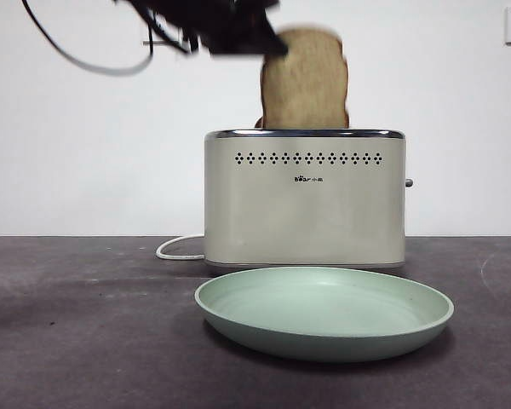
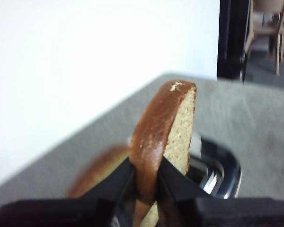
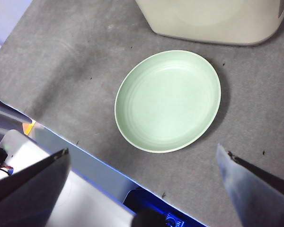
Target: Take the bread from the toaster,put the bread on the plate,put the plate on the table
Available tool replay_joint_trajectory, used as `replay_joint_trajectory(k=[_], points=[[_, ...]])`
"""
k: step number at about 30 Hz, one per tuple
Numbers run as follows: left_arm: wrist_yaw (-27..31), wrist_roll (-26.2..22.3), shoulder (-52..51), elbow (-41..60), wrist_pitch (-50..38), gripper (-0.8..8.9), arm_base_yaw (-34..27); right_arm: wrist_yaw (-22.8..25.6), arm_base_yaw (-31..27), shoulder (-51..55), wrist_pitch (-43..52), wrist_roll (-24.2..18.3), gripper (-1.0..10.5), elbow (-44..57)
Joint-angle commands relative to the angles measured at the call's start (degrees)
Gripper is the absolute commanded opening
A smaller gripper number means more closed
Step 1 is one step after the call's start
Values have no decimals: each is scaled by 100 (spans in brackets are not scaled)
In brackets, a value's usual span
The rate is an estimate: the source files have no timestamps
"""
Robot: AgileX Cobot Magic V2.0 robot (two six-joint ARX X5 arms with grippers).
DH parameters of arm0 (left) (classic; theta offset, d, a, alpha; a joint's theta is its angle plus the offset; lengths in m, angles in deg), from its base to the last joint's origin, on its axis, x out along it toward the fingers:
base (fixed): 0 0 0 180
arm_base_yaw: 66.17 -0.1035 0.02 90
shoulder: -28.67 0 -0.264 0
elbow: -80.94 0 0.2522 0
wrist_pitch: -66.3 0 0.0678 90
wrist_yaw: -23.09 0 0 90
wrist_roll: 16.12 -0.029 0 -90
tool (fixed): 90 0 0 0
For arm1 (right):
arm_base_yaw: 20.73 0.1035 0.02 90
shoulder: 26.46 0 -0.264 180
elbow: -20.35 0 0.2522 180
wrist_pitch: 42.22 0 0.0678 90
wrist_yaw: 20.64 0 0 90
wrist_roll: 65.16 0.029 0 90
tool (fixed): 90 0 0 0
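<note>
A plain white wall is seen behind the dark grey table. The bread is held upright, most of it above the chrome top rim of the toaster, its lower edge at or just inside the slot; whether it is fully clear cannot be told. The left gripper is clamped on the slice's brown crust edge, one black jaw on each face. In the front view it enters from the upper left, dark and blurred. A second slice is glimpsed beside the held one, blurred, low by the toaster top. The plate lies flat on the table just in front of the toaster, nothing on it. A white cord is looped on the table beside the toaster. The right gripper hangs above the plate with its jaws spread wide, nothing between them.
</note>
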Motion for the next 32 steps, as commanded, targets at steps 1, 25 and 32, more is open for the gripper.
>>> replay_joint_trajectory(k=[1, 25, 32], points=[[136, 125, -199, -195, 221, -8, -52, 13, 9, 4, 11, -7, 629, -20], [1292, 1204, -3654, -291, 4122, -6, -584, 13, 7, -212, 81, 15, 629, -20], [1766, 1681, -4892, 614, 4673, -6, -577, 17, 7, -743, 348, 68, 626, -20]])
